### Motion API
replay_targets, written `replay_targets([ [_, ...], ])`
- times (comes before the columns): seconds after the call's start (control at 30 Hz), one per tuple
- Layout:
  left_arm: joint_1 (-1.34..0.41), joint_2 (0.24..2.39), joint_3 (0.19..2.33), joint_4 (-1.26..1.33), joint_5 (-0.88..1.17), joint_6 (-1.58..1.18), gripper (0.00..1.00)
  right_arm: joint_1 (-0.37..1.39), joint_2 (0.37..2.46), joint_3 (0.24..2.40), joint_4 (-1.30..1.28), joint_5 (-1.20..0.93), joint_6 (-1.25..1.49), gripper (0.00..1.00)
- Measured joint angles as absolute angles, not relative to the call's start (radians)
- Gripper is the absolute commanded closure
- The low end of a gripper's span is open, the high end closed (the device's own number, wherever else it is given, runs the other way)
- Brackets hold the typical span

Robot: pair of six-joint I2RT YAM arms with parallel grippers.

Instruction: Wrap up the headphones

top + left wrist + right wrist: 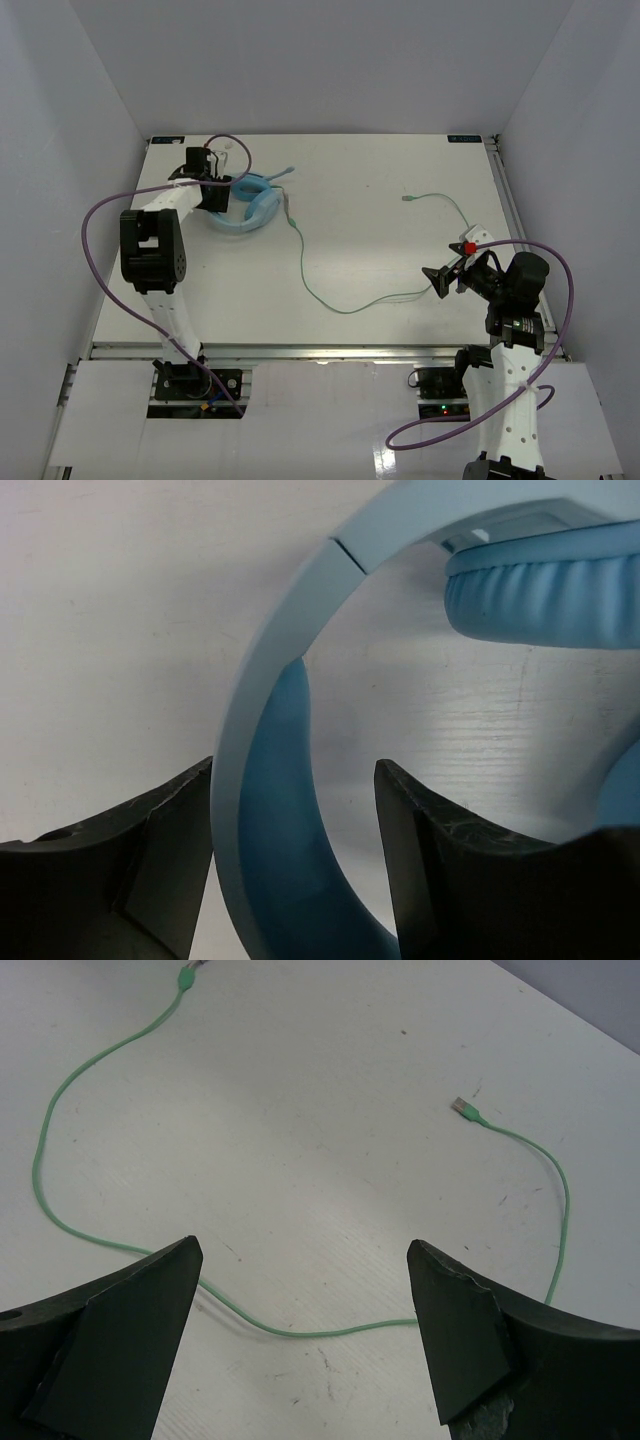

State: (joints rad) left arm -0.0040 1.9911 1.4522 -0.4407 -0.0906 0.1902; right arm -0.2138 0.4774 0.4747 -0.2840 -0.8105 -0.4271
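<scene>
near right: right gripper [305,1248] spread wide, holding nothing, well above white table [380,160], thin green cable [300,1334] lying on it between the fingers, plug [463,1109] farther out. far left: left gripper [295,775] partly open astride the band of the headphones [255,212], left finger against it, right finger apart, not clamped. purple robot cable [88,225] looping just beside.

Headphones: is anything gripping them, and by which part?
Nothing held yet. Left gripper jaws straddle the headband with a gap; right gripper stands open above the cable.
</scene>
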Motion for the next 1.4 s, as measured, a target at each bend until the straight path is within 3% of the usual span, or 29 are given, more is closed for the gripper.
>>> replay_targets([
  [0.23,-0.004,2.009,1.508,-0.440,-0.097,0.191,0.35,-0.214,0.477,0.475,-0.284,-0.810,-0.427,0.10],
  [0.73,-0.003,2.009,1.524,-0.426,-0.120,0.188,0.99,-0.214,0.477,0.475,-0.284,-0.800,-0.427,0.10],
  [0.97,0.005,1.957,1.489,-0.439,-0.072,0.114,1.00,-0.214,0.474,0.475,-0.286,-0.820,-0.434,0.10],
  [1.07,0.031,1.893,1.441,-0.445,0.046,0.029,1.00,-0.214,0.454,0.475,-0.291,-0.865,-0.449,0.01],
  [1.23,0.097,1.686,1.277,-0.427,0.266,-0.114,1.00,-0.194,0.451,0.476,-0.316,-0.983,-0.488,0.04],
  [1.4,0.109,1.455,1.147,-0.380,0.412,-0.221,1.00,-0.101,0.549,0.545,-0.362,-0.958,-0.523,0.07],
])
